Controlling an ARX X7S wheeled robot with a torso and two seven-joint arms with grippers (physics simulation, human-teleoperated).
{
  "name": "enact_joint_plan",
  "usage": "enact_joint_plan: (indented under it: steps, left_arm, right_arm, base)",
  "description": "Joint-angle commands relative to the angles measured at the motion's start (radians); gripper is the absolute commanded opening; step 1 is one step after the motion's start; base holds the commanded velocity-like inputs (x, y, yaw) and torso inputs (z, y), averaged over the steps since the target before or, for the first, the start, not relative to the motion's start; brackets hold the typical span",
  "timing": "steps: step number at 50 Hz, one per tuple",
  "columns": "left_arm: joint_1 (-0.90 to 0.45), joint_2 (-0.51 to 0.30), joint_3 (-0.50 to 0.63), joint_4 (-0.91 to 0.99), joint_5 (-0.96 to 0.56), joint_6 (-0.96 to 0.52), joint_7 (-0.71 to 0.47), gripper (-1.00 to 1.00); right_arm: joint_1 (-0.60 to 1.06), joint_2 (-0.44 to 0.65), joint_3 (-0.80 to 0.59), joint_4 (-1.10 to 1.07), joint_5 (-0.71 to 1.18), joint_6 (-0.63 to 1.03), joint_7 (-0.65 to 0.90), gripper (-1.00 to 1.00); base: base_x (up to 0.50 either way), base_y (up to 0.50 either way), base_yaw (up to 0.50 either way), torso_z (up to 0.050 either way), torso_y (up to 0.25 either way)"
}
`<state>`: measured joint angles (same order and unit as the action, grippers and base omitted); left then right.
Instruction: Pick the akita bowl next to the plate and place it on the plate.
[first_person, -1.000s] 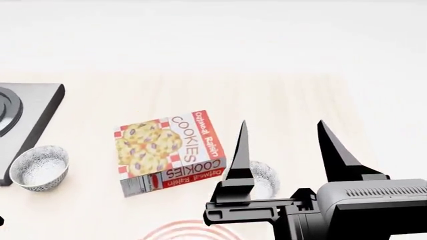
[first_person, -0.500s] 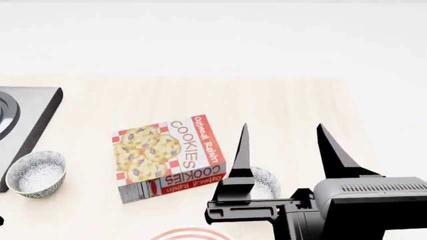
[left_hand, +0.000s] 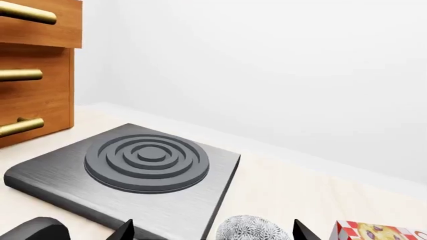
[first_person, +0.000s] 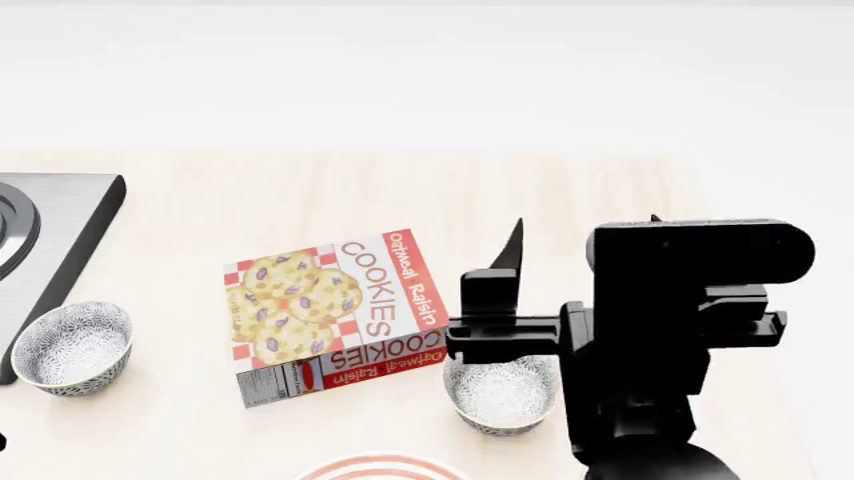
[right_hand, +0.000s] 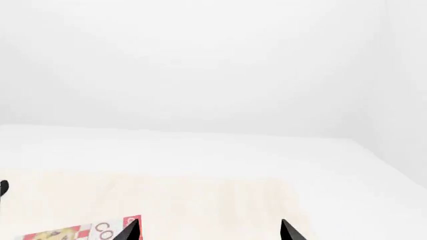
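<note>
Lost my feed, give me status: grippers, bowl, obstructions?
Right gripper open, empty, above the akita bowl. Left gripper open, idle near the other bowl. Plate bare at the near edge. Cookie box close beside the target.

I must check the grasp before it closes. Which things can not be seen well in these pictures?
- The plate: head view, cut off by the bottom edge.
- The akita bowl: head view, far edge behind the right gripper; absent from the right wrist view.
- Left gripper: left wrist view, only fingertips show.
</note>
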<state>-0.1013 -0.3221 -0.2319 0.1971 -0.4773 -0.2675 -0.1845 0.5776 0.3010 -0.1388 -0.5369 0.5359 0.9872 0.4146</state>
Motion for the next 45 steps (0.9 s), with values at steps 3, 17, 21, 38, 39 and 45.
enact_joint_plan:
  steps: [3,17,21,38,39,45]
  left_arm:
    - [-0.002,0.000,0.001,-0.011,-0.003,0.007,-0.002,1.00]
    - [-0.006,-0.002,0.004,-0.017,0.000,0.010,-0.009,1.00]
    - [-0.005,-0.003,0.005,-0.016,0.000,0.010,-0.010,1.00]
    - [-0.002,-0.007,0.005,-0.013,-0.008,0.010,-0.013,1.00]
    - [-0.002,-0.007,0.005,-0.016,-0.007,0.013,-0.012,1.00]
    - [0.000,-0.010,0.005,-0.002,-0.012,0.002,-0.020,1.00]
  right_arm:
    - [0.204,-0.011,-0.004,0.209,0.058,0.192,-0.020,1.00]
    - [0.396,-0.058,0.016,0.582,0.062,0.245,-0.062,1.00]
    - [0.451,-0.077,0.031,0.689,0.079,0.267,-0.085,1.00]
    - [0.567,-0.109,-0.015,1.063,0.022,0.177,-0.146,1.00]
    - [0.572,-0.114,0.011,1.081,0.034,0.182,-0.141,1.00]
    - [0.602,-0.113,-0.027,1.150,0.021,0.182,-0.171,1.00]
  base:
    - [0.00,0.00,0.00,0.000,0.000]
    - [0.00,0.00,0.00,0.000,0.000]
    - [0.00,0.00,0.00,0.000,0.000]
    - [0.00,0.00,0.00,0.000,0.000]
    - [0.00,0.00,0.00,0.000,0.000]
    - [0.00,0.00,0.00,0.000,0.000]
